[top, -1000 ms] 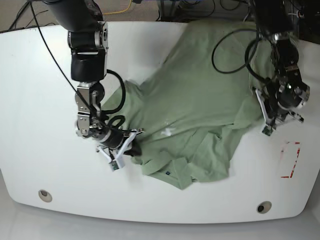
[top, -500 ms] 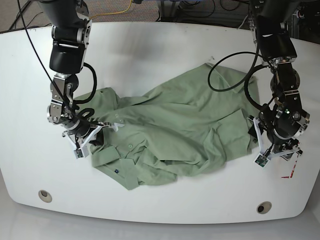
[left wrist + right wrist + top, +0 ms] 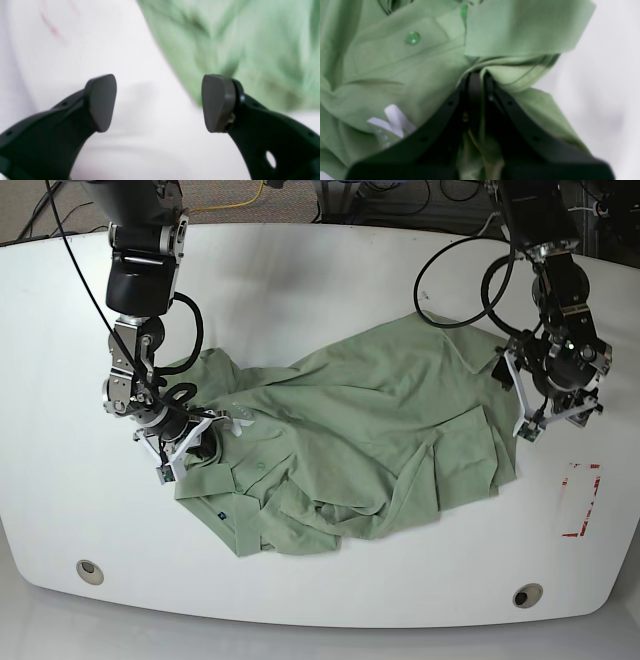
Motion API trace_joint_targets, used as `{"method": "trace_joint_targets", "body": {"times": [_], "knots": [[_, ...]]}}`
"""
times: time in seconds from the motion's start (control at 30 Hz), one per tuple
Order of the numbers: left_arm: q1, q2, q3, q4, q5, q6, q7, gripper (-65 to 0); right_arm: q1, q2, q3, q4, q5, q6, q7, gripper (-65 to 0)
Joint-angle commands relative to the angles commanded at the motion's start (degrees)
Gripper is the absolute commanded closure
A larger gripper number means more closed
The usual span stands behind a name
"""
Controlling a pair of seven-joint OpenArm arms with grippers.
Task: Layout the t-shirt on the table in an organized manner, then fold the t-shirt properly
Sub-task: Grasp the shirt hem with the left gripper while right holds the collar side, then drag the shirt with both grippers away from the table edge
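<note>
Nothing folded yet: my right gripper [image 3: 476,82] pinches the crumpled t-shirt [image 3: 340,450] near its collar, my left gripper [image 3: 158,102] gapes empty

The t-shirt [image 3: 370,450] is soft green cloth, dull and full of wrinkles. Up close in the right wrist view the cloth [image 3: 395,65] looks smooth and thin, with a shiny little green button [image 3: 413,38] that looks like plastic. The desk [image 3: 300,290] is white, hard and glossy, and light shines off it. A red tape mark [image 3: 582,498] on it looks flat and dull. The left gripper [image 3: 158,102] has dark jaws that look like matt plastic, with smooth grey pads [image 3: 217,102]. The right gripper [image 3: 476,85] is the same dull black plastic.
</note>
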Motion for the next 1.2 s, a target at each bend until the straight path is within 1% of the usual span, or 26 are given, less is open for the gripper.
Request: {"method": "trace_joint_targets", "body": {"times": [0.03, 0.17, 0.27, 0.37, 0.47, 0.57, 0.73, 0.87, 0.97, 1.0, 1.1, 1.13, 1.2], "knots": [[0.4, 0.0, -0.4, 0.0, -0.5, 0.0, 0.0, -49.9, 0.0, 0.0, 0.0, 0.0, 0.0, 0.0, 0.0, 0.0], [3.5, 0.0, -3.6, -0.1, -7.5, 0.0, 0.0, -49.9, -0.1, -0.4, -0.2, 0.0, 0.0, 0.0, 0.0, 0.0], [4.7, 0.1, -5.0, -0.2, -11.1, 0.0, 0.0, -49.9, -0.1, -0.5, -0.2, 0.0, 0.0, 0.0, 0.0, 0.0], [5.2, 0.1, -5.2, -0.3, -12.9, 0.0, 0.0, -49.9, -0.1, -0.5, -0.2, 0.0, 0.0, 0.0, 0.1, 0.0], [5.2, 0.0, -5.2, -1.7, -13.4, 0.0, 0.0, -49.9, -0.1, -0.5, -0.2, 0.0, 0.0, 0.0, 0.1, 0.0], [4.8, -0.2, -5.2, -5.1, -13.5, 0.0, -0.3, -49.9, -0.1, -0.5, -0.2, 0.0, 0.0, 0.0, 0.1, 0.0], [4.7, 0.0, -4.8, -8.7, -13.5, 0.0, -4.4, -49.9, -0.1, -0.5, 0.0, 0.0, 0.0, 0.0, 0.1, 0.0], [4.7, 0.1, -4.8, -9.7, -13.5, 0.0, -4.5, -49.6, -0.2, -0.5, 0.0, 0.0, 0.0, 0.0, 0.1, 0.0], [4.7, 0.8, -4.8, -9.6, -13.6, 0.0, -4.5, -43.2, -1.0, -0.5, 0.0, 0.0, 0.0, 0.0, 0.1, 0.0], [4.7, 1.1, -4.8, -9.8, -13.5, 0.0, -4.6, -38.1, -1.1, -0.5, 0.0, 0.1, 0.0, 0.0, 0.1, 0.0], [4.7, 1.1, -4.4, -10.2, -13.5, 0.0, -4.7, -29.7, -1.2, -0.5, 0.0, 0.1, 0.0, 0.0, 0.1, 0.0], [4.7, 1.1, -3.8, -10.6, -13.5, 0.0, -4.7, -28.3, -1.2, -0.5, 0.1, 0.1, 0.0, 0.0, 0.1, 0.0], [4.7, 1.1, -2.5, -12.0, -13.5, 0.0, -4.7, -28.2, -1.2, -0.5, 0.1, 0.1, 0.0, 0.0, 0.1, 0.0]]}}
